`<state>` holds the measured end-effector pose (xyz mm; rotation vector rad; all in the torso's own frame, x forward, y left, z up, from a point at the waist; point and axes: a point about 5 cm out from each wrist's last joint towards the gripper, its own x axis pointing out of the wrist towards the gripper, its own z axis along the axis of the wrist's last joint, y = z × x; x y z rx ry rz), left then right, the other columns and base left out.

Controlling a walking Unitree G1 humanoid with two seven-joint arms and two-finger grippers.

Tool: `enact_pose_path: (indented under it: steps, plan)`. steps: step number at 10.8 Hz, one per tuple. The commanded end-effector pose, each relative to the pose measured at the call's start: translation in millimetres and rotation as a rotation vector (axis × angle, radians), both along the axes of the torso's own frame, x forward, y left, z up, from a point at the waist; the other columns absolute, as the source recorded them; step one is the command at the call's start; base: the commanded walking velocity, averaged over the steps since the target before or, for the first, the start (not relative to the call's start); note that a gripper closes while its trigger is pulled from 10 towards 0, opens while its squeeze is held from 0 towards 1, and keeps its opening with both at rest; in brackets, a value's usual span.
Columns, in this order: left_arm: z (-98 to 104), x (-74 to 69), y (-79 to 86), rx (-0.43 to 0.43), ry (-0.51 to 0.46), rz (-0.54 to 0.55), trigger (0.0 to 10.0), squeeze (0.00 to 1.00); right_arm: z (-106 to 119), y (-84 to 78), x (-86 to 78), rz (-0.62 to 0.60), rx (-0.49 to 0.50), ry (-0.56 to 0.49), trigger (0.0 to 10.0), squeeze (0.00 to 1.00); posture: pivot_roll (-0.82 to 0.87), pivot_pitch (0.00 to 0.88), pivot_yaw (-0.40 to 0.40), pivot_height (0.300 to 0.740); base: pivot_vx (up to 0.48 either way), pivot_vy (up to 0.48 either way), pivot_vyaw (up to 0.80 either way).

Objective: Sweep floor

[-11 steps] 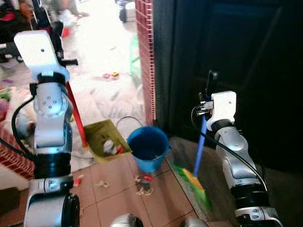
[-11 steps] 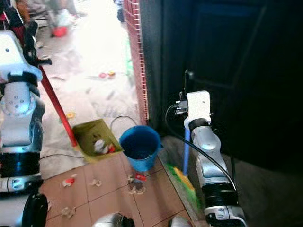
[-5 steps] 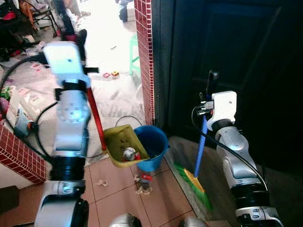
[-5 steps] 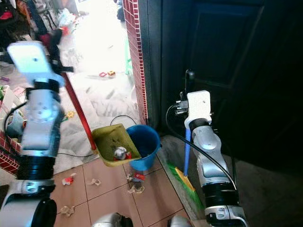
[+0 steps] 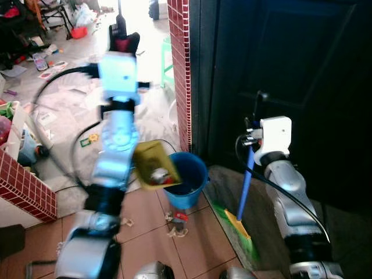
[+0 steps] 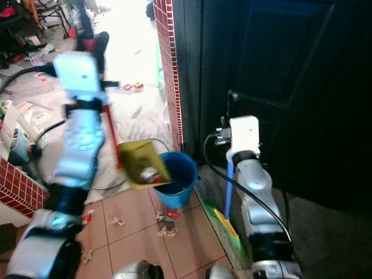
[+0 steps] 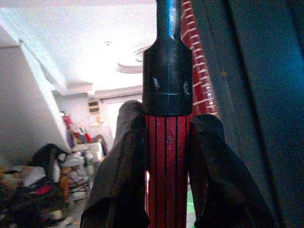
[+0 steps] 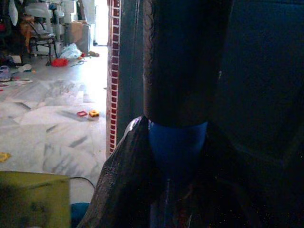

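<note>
Tipping toward the blue bucket (image 5: pixel 185 179), the yellow-green dustpan (image 5: pixel 152 165) hung well below the left tool (image 7: pixel 166 142), whose two black fingers (image 7: pixel 118 166) were clamped tight on the pan's red ribbed handle (image 7: pixel 166 171) just under its black end cap. Holding it that high on the long handle let the arm swing the pan over the bucket's rim without bending, and the tilt looked meant to slide the collected scraps (image 5: pixel 158 174) down into the bucket.

The right tool (image 8: pixel 175 156) was closed around the broom's blue shaft (image 5: pixel 246 180) near its dark top grip, keeping the broom upright beside the dark door (image 5: pixel 302 70); its green and yellow bristles (image 5: pixel 238 226) rested on the floor below that tool, parked out of the way while the other arm emptied (a sensible division of labour, by my reading).

Several bits of litter (image 5: pixel 176 224) lay on the tiled floor (image 5: pixel 192 250) at the bucket's base, so sweeping appeared unfinished. A careless tilt could spill scraps past the rim.
</note>
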<state>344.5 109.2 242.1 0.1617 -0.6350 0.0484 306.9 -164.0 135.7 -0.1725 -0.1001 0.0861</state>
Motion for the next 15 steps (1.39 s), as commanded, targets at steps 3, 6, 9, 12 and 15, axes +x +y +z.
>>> enact_pose_path:
  steps: [3,6,9,12,15]
  plan:
    - [6,-10.5,-55.6,0.121,-0.118,-0.204,10.0,0.0,10,-6.8,-7.0,-0.016,-0.02,-0.037,10.0,0.0,-0.19,0.0,0.127,0.74,0.0,0.0,0.0]
    - [-24,-31.9,-92.6,0.391,-0.182,-0.449,10.0,0.0,10,-7.5,-11.4,-0.024,-0.021,-0.029,10.0,0.0,-0.17,0.043,0.128,0.74,0.0,0.0,0.0]
    - [-11,-55.6,-113.4,0.571,-0.344,-0.662,10.0,0.0,10,-7.3,-13.6,0.0,-0.034,-0.011,10.0,0.0,-0.15,0.072,0.103,0.74,0.0,0.0,0.0]
    - [37,-42.4,-88.5,0.47,-0.398,-0.491,10.0,0.0,11,-2.5,-9.3,0.021,-0.03,-0.01,10.0,0.0,-0.12,0.065,0.082,0.74,0.0,0.0,0.0]
    - [113,-21.4,-21.9,0.297,-0.449,-0.163,10.0,0.0,8,6.6,-5.9,0.074,-0.021,0.008,10.0,0.0,-0.09,0.052,0.058,0.74,0.0,0.0,0.0]
